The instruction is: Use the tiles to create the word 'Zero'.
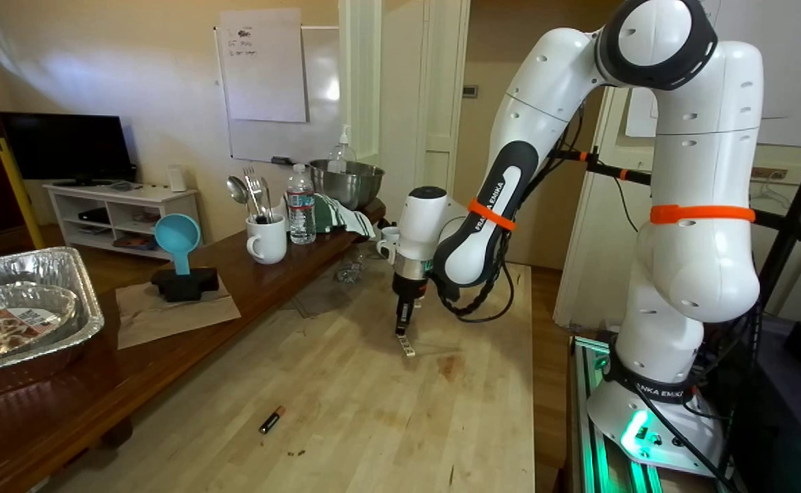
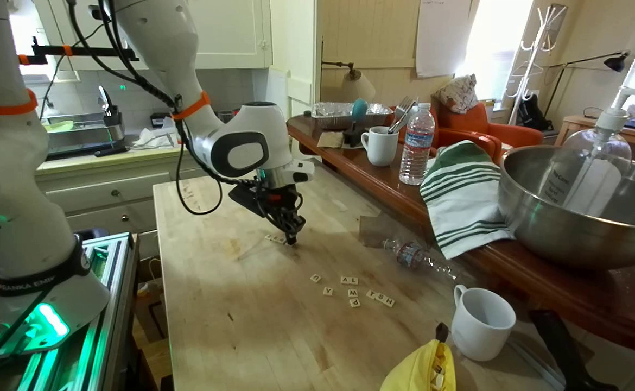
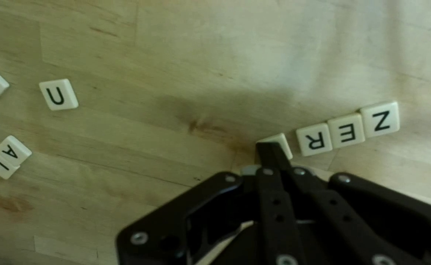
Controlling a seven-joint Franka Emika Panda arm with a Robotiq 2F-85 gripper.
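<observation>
Cream-white square letter tiles Z (image 3: 380, 119), E (image 3: 346, 130), R (image 3: 314, 140): touching row, pale wooden worktop (image 3: 164, 55). Fourth cream-white tile (image 3: 282, 141): just beside R, apart, letter hidden. Black jointed tool (image 3: 270, 150): fully closed, nothing gripped, tip at fourth tile. Step, presumably: placing last letter. Next: nudge it against R.

Cream square tiles Z (image 3: 380, 119), E (image 3: 346, 130) and R (image 3: 314, 139) touch in a row, a partly hidden tile (image 3: 280, 138) just beside R.

The window (image 2: 494, 41) blazes bleached white in an exterior view, and there's glare bouncing off the whiteboard (image 1: 330, 89)! Down in the wrist view it's dimmer, greenish, soft shadows across the tabletop (image 3: 127, 92), the gripper (image 3: 272, 151) almost black, blurred up close.
</observation>
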